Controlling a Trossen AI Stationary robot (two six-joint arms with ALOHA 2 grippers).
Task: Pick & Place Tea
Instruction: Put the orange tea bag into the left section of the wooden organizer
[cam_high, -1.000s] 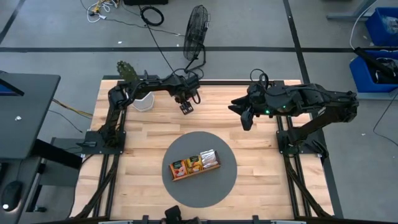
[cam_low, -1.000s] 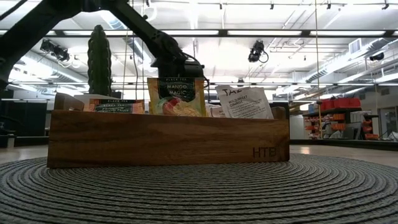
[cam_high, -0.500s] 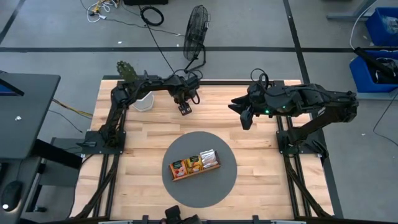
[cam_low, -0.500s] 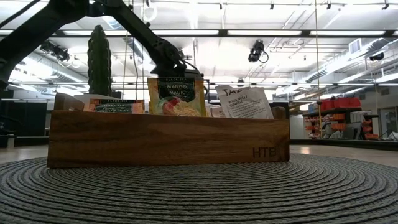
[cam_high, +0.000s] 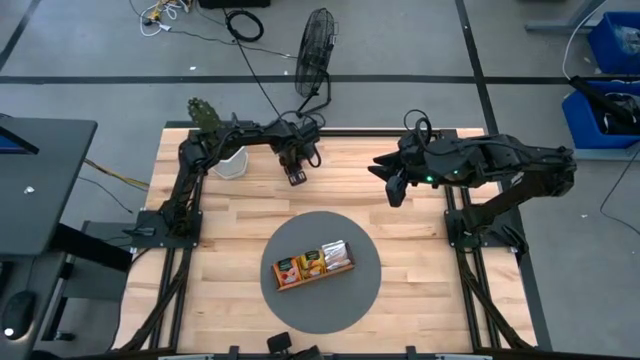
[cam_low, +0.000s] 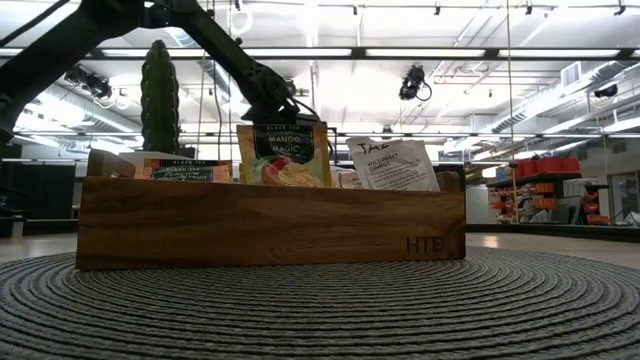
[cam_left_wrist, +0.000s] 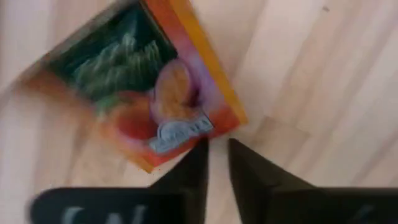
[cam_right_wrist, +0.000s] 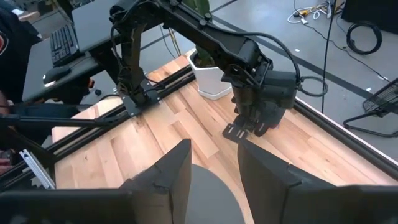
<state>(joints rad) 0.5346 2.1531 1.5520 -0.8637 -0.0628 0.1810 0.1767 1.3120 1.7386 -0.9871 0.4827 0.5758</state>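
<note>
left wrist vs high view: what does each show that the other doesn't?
Only left wrist: an orange tea sachet lying on the wood beyond the left gripper, whose fingers stand nearly together, at its near edge. Only high: the right gripper waiting over the table's far right, and the wooden tray on the grey mat. Both: the left gripper and table.

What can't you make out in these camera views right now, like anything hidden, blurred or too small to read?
- Sachet under the left gripper: the left wrist view blurs the tea sachet; its label is unreadable, and a grip can't be confirmed.
- Wooden tray: in the low view its front wall hides the sachets' lower halves and any behind.
- Tray sachets: too small in the high view to count.
- Right gripper: the right wrist view's bottom edge cuts its fingers off.
</note>
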